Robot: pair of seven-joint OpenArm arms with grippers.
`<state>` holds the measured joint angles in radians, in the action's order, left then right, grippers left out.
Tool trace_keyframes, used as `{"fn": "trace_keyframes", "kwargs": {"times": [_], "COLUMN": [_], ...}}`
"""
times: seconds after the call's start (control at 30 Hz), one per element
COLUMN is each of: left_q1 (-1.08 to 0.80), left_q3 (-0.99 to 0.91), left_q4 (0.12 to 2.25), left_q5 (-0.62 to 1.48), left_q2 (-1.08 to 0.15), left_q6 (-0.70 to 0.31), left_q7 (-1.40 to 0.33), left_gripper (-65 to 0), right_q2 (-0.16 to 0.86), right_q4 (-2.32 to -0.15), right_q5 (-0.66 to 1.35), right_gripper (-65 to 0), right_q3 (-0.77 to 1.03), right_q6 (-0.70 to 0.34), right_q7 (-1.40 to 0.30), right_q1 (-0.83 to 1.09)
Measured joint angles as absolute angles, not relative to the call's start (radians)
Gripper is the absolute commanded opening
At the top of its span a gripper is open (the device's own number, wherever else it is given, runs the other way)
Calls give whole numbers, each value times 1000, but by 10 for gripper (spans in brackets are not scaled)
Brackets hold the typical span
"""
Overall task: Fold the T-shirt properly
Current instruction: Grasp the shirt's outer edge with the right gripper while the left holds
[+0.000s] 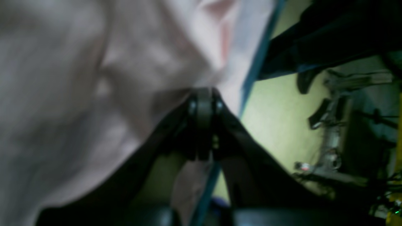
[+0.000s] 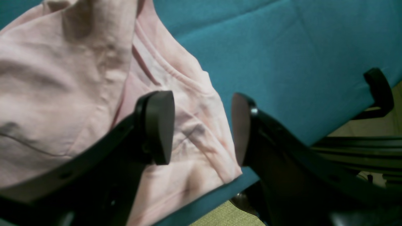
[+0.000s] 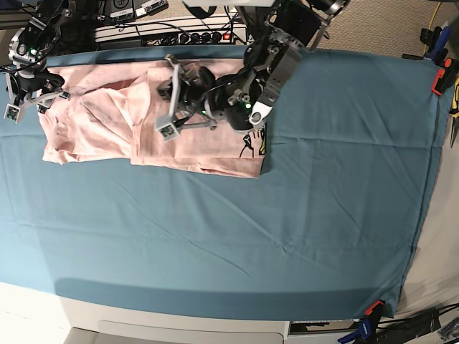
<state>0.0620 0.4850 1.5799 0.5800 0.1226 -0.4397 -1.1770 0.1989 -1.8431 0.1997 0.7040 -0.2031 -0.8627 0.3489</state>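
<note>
Overhead, left claw (image 1: 204, 103) shut but empty above the T-shirt (image 3: 107, 115) (right claw (image 2: 202, 128) agape, empty).

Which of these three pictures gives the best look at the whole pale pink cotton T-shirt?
The base view: the pale pink cotton T-shirt shows nearly whole there, spread on the teal table cloth with both arms over it. The right wrist view gives only a wrinkled part with the collar; the left wrist view shows blurred fabric.

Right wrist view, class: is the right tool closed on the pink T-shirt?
No. The right tool stands open above the T-shirt, with a clear gap between its fingers.
</note>
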Motion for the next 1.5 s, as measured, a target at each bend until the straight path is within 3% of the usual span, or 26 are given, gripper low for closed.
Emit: {"fn": "trace_keyframes", "kwargs": {"times": [0.17, 0.3, 0.37, 0.53, 0.67, 0.83, 0.97, 1.2, 1.5], "left_q1": [81, 111, 111, 109, 110, 109, 109, 110, 109], "left_q3": [486, 486, 486, 486, 486, 488, 488, 488, 488], "left_q4": [1580, 1580, 1580, 1580, 1580, 1582, 1586, 1587, 1587], "left_q5": [629, 626, 627, 646, 704, 877, 902, 902, 918], "left_q2": [130, 130, 131, 130, 130, 131, 131, 132, 132], "left_q6": [-518, -521, -521, -562, -606, -694, -693, -693, -693], "left_q7": [-1277, -1279, -1279, -1287, -1317, -1373, -1382, -1384, -1384], "left_gripper": [-650, -522, -482, -468, -426, -410, -410, -411, -411], "right_q2": [205, 268, 315, 419, 485, 584, 675, 751, 717], "right_q4": [-1843, -1843, -1843, -1816, -1642, -1312, -1074, -770, -710], "right_q5": [200, 147, 118, 136, 339, 811, 1154, 1349, 1201], "right_gripper": [-358, -355, -309, -281, -281, -281, -281, -281, -281], "right_q3": [704, 701, 701, 739, 859, 983, 986, 987, 987], "right_q6": [-263, -262, -261, -254, -267, -490, -609, -679, -678], "right_q7": [-856, -863, -932, -924, -957, -1187, -1329, -1410, -1382], "right_q1": [350, 341, 320, 300, 207, 81, 52, 55, 54]}}
